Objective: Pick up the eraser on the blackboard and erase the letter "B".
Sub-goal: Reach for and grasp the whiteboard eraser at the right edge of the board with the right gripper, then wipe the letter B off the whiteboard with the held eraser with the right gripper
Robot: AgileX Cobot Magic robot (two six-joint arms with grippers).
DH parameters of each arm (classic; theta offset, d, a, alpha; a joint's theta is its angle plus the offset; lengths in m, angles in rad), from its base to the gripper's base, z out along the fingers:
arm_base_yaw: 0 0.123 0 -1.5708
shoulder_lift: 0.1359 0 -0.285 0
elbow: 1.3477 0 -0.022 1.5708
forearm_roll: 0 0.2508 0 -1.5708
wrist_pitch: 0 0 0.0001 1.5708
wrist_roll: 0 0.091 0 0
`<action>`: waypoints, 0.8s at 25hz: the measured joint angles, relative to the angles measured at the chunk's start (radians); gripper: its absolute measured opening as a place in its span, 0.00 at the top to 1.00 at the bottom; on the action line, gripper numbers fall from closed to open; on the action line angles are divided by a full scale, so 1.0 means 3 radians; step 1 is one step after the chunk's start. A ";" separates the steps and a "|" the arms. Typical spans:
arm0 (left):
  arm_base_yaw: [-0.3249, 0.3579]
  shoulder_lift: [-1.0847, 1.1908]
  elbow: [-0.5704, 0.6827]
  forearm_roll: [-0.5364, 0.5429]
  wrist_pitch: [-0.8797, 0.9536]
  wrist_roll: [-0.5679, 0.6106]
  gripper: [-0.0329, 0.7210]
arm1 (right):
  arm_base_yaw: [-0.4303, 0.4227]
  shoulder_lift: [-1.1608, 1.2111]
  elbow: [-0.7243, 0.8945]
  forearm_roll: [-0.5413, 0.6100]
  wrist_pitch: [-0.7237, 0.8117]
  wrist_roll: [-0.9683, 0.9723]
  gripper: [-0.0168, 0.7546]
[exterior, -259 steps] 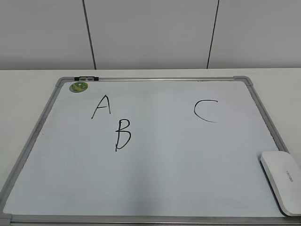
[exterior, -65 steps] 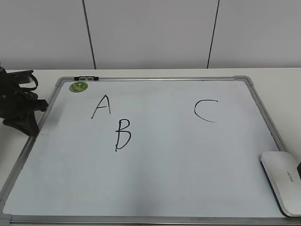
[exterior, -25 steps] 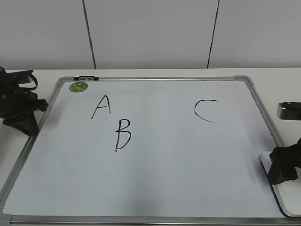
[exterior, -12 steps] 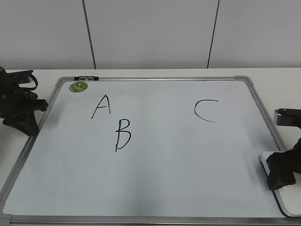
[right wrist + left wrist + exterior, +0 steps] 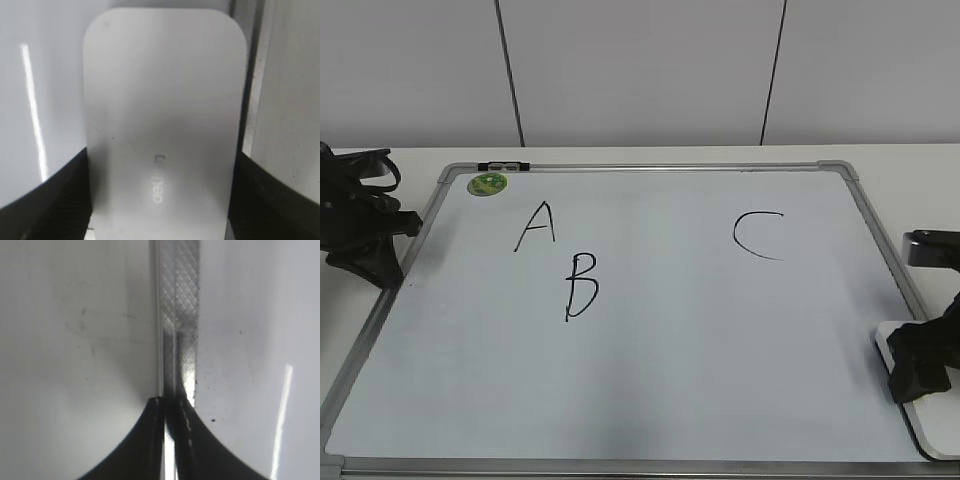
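Observation:
The white eraser [image 5: 932,425] lies at the front right corner of the whiteboard [image 5: 700,340]. My right gripper [image 5: 920,370] is down over it. In the right wrist view the eraser [image 5: 160,100] fills the space between the two fingers of the right gripper [image 5: 161,156], and both touch its long sides. The black letter "B" [image 5: 582,287] stands left of the middle, whole. My left gripper [image 5: 380,272] is shut and empty at the board's left frame. In the left wrist view the left gripper [image 5: 170,401] hangs over the frame strip [image 5: 177,315].
A black "A" [image 5: 536,228] stands just above and left of the B. A black "C" [image 5: 758,235] is at the upper right. A green sticker [image 5: 487,184] sits at the far left corner. The board's silver frame [image 5: 252,75] runs beside the eraser. The board lies on a white table [image 5: 380,160].
Since a second ago my right gripper has settled slightly lower over the eraser. In the last half second it has barely moved. The left gripper and the letters are unchanged.

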 joint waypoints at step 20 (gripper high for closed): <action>0.0000 0.0000 0.0000 0.0000 0.0000 0.0000 0.94 | 0.0015 -0.0213 -0.0098 0.0508 0.0250 -0.0506 0.26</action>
